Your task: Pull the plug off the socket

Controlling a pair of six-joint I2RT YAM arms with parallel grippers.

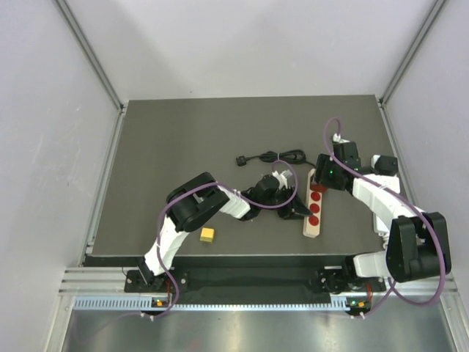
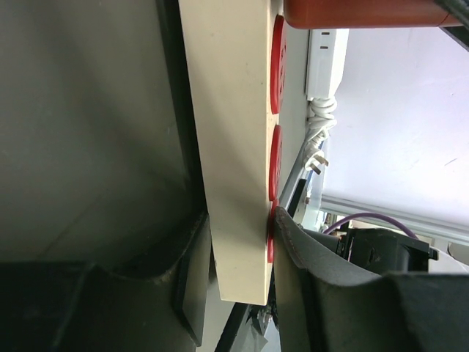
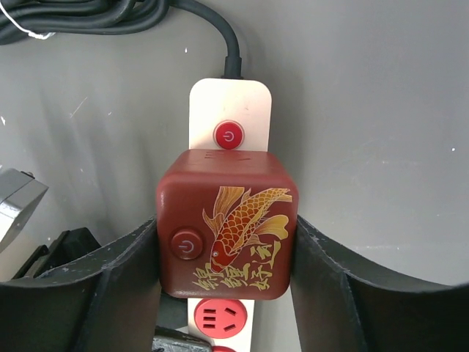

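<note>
Two robot arms work a beige power strip (image 1: 314,213) lying near the right side of a dark table (image 1: 183,139), its red sockets facing up. The right end effector (image 3: 226,257) reaches down over the strip's far end, where a dark red cube-shaped plug (image 3: 227,220) printed with a golden fish sits in a socket just below the strip's red power button (image 3: 229,135). Its two black fingers (image 3: 110,293) are closing on the left and right sides of the plug, and the plug is seated flush on the strip. The left end effector (image 2: 238,257) comes in from the left and grips the strip near its front end. Seen edge-on from the left wrist, one finger lies against the strip's underside and the other against its socket face, closed on the body. The strip's black cable (image 1: 275,156) lies in a loose bundle on the table just beyond its far end. A small yellow block (image 1: 207,235) sits apart near the table's front edge, beside the left arm.
</note>
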